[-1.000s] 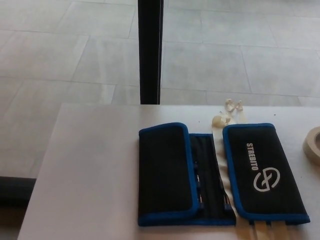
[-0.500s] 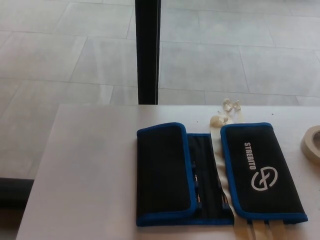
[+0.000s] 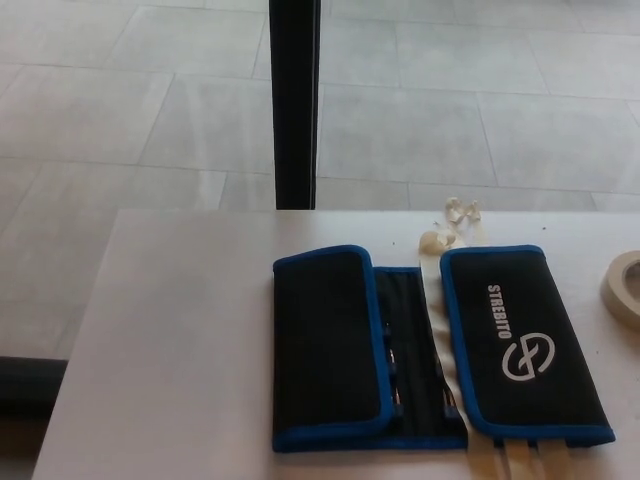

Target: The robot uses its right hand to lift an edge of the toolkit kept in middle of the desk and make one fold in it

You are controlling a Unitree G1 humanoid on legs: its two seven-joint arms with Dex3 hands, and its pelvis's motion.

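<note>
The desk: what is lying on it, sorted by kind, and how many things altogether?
Black pouches with blue trim: 1, the toolkit with one flap folded over, and another flap with white lettering.
Tape rolls: 1, a pale tape roll cut by the right edge.
Whitish strap bundles: 1, the straps between the flaps.
Total: 3. No robot hand is in view.
</note>
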